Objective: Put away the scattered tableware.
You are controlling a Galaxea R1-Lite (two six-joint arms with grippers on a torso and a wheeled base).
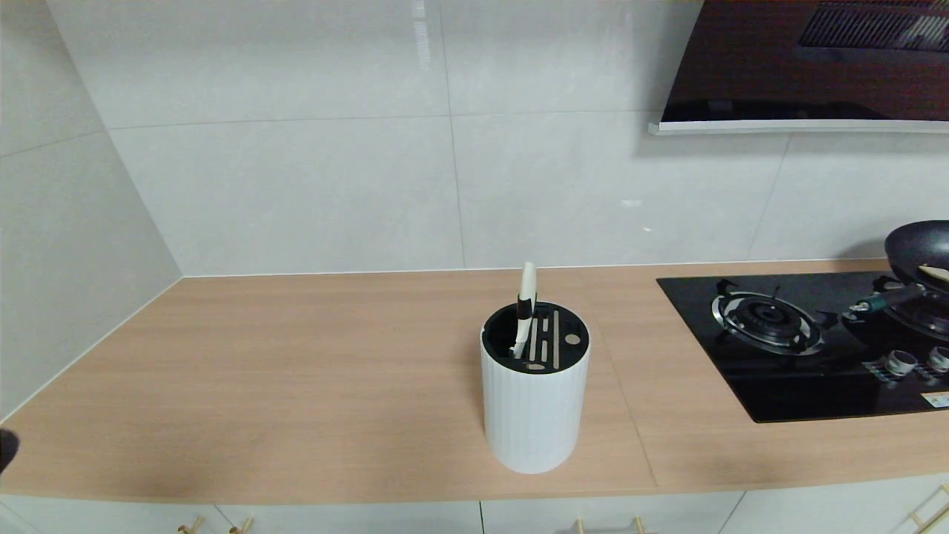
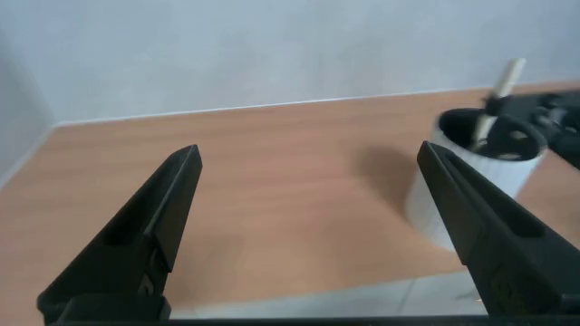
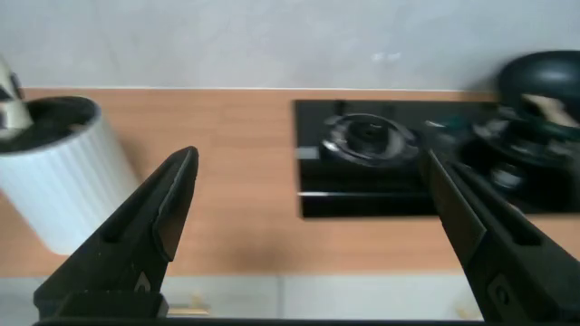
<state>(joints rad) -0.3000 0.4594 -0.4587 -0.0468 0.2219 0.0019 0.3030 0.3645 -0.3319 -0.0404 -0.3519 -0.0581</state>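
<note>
a white ribbed holder [image 1: 534, 408] stands upright on a wooden counter [image 1: 296, 386], just right of centre in the head view, its black top cut with slots and a small round hole. a cream-handled utensil [image 1: 526, 300] with a black band is stuck in the open section on the holder's left side, handle up and leaning slightly right, its working end hidden inside. at the right of the frame a black gas hob [image 1: 778, 371] is set into the counter, well apart from the holder, with a bare burner [image 1: 767, 320] nearest and knobs [image 1: 901, 361] toward the front edge. a dark pan [image 1: 916, 248] sits on the far burner at the right edge, its handle pointing left over the hob; something pale lies in it that cannot be made out. a dark extractor hood [image 1: 801, 67] occupies the upper right corner against the grey tiled wall [image 1: 296, 148], and brass cabinet handles [image 1: 191, 526] peek along the bottom edge. the left pincer [image 2: 308, 154] faces the counter with its two black fingers spread wide and empty, the holder and utensil showing past one finger. the right pincer [image 3: 308, 158] is likewise spread wide and empty, with the holder beyond one finger and the hob and pan beyond the other
</note>
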